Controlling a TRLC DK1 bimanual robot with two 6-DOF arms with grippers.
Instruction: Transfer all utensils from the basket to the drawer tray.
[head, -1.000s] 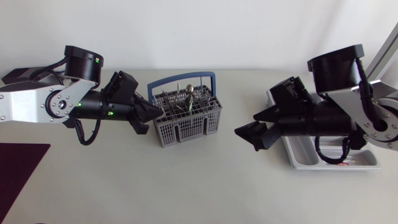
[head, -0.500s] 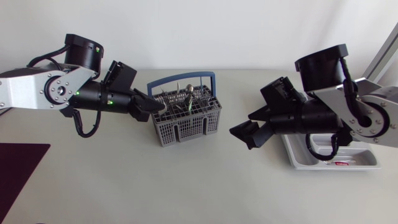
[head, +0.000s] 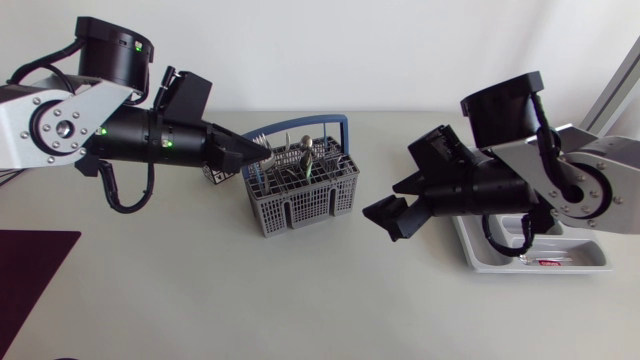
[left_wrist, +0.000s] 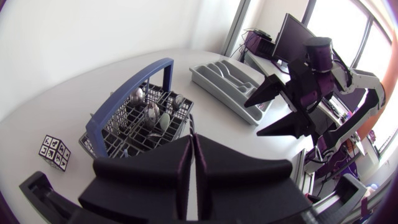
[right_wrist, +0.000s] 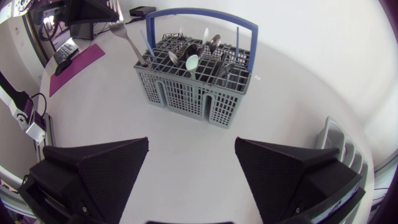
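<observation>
Over the last second the left arm has risen and drawn back from the basket. Its left gripper (head: 256, 157) is clenched on a slim, bright steel fork (right_wrist: 126, 41), tines uppermost, with the lower end still at the basket's corner rim. Judgement: extraction is under way but not complete. The basket (head: 300, 208) is grey plastic lattice with a blue hoop handle. It stands at mid-table and still holds polished spoons and other cutlery (head: 305, 160). The right gripper (head: 392, 203) has edged toward the basket, its matte wedges spread wide and empty. The drawer tray (head: 482, 252) is smooth grey moulded plastic and sits under the right arm, well apart from the fork.
</observation>
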